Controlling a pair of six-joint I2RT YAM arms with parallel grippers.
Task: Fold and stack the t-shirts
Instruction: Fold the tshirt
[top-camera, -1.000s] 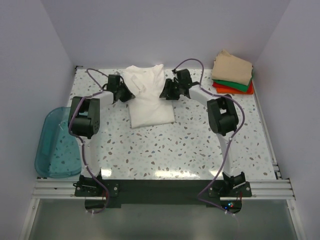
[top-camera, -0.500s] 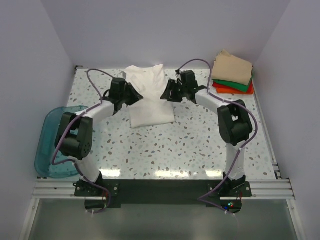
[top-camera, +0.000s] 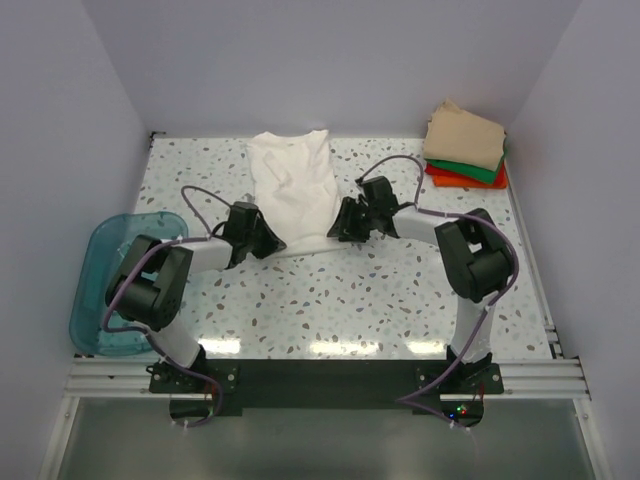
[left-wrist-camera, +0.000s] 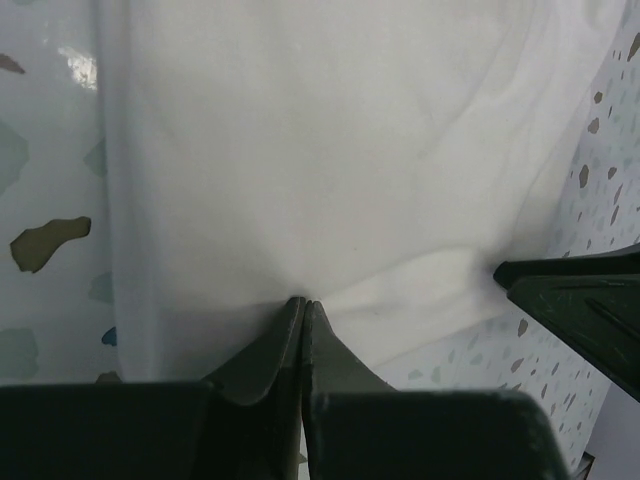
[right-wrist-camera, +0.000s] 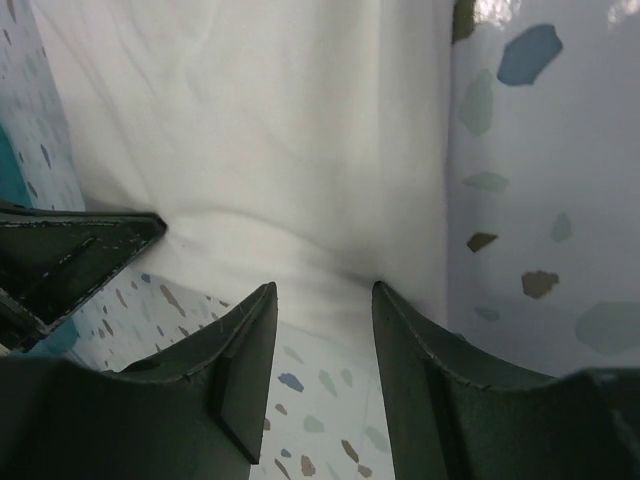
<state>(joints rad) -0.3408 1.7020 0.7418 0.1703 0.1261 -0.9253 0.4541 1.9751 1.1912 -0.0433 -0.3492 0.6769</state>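
A white t-shirt (top-camera: 293, 188) lies lengthwise at the back middle of the table, sleeves folded in. My left gripper (top-camera: 268, 243) is low at its near left corner. Its jaws are shut (left-wrist-camera: 303, 300) on the puckered hem of the white t-shirt (left-wrist-camera: 330, 150). My right gripper (top-camera: 345, 226) sits at the near right corner, open (right-wrist-camera: 322, 292), with the hem of the white cloth (right-wrist-camera: 260, 130) just ahead of its fingertips. Folded tan (top-camera: 463, 135), green (top-camera: 472, 169) and orange-red (top-camera: 440, 177) t-shirts are stacked at the back right.
A translucent teal bin (top-camera: 92, 280) hangs over the table's left edge. Walls close in the back and both sides. Speckled tabletop (top-camera: 350, 300) shows between the shirt and the arm bases. The other arm's finger shows at each wrist view's edge (left-wrist-camera: 585, 295) (right-wrist-camera: 70, 250).
Both grippers came back from the shirt's middle to its near hem. The left gripper opened on the way and has shut again on the hem. The shirt lies about as long and wide as before.
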